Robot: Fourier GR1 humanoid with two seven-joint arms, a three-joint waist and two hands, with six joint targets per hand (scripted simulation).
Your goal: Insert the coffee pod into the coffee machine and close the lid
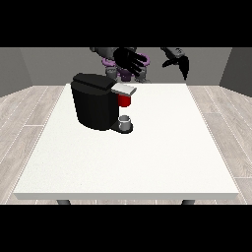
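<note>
white table [162,147] bears a black coffee machine [96,101], lid [123,89] down.

The broad white worktop [147,162] looks matt and smooth. The black plastic coffee machine [93,106] shows a dull sheen, its flat lid [123,89] pale grey like brushed metal, with a glossy red part [124,100] beneath. The small grey cup [125,121] seems metallic. The floor [29,113] resembles pale wood planks
</note>
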